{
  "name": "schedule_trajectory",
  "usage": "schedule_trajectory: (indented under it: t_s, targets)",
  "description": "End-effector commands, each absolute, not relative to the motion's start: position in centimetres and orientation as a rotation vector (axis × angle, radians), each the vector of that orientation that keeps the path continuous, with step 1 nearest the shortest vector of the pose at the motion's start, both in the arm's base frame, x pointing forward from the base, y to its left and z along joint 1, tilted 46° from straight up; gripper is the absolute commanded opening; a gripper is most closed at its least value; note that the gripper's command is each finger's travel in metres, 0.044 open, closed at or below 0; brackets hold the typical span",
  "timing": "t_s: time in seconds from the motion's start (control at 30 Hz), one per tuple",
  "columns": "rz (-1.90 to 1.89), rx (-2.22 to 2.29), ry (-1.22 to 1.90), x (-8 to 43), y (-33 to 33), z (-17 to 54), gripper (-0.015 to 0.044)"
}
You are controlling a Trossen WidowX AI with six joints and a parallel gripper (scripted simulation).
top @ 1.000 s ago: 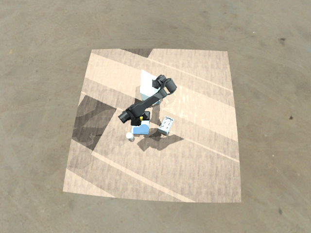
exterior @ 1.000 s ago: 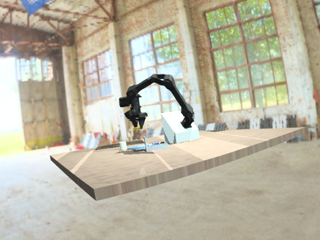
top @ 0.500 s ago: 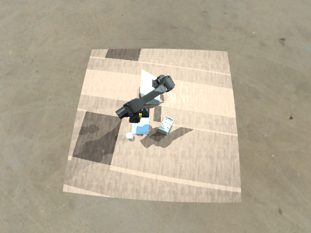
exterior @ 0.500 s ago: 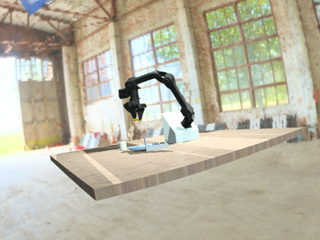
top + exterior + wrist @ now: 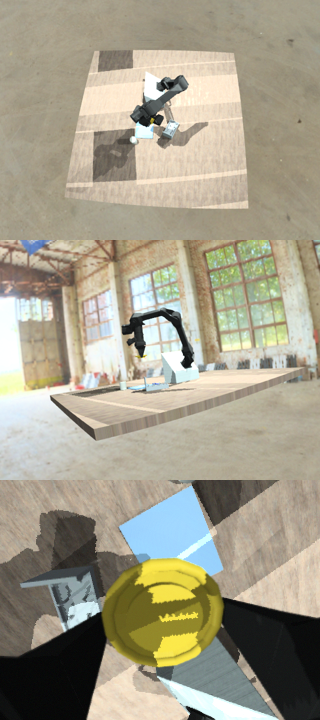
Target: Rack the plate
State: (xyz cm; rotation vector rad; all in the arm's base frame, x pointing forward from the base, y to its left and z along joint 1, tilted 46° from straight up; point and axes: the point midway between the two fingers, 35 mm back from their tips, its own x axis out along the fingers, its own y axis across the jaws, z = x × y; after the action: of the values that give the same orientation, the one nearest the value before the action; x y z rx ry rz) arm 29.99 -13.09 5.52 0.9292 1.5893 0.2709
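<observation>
The yellow round plate (image 5: 152, 120) (image 5: 139, 356) (image 5: 162, 622) is held flat, high above the table, its face towards the wrist camera. My gripper (image 5: 152, 120) (image 5: 141, 356) (image 5: 162, 611) is shut on the plate, with one black finger at each side of its rim. The grey dish rack (image 5: 168, 135) (image 5: 157, 388) (image 5: 65, 575) stands on the table, to the lower right of the gripper in the top view and at the left in the wrist view. It has a taller wall at one end. Its slots are too small to make out clearly.
A light blue square mat (image 5: 143, 132) (image 5: 135, 387) (image 5: 172, 532) lies beside the rack. A white cylinder (image 5: 133, 140) (image 5: 123, 385) stands near the mat's corner. A large white sloped block (image 5: 151, 89) (image 5: 169, 369) stands by the arm's base. A small dark blue thing (image 5: 155, 383) shows at the rack.
</observation>
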Motion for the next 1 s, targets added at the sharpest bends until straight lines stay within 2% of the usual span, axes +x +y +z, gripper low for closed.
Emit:
schedule_trajectory:
  t_s: [0.0,0.97]
  targets:
    - [0.162,1.042,1.625,29.6,-11.7,7.0,0.0000]
    - [-0.715,1.769,1.693,25.0,-2.4,15.5,0.0000]
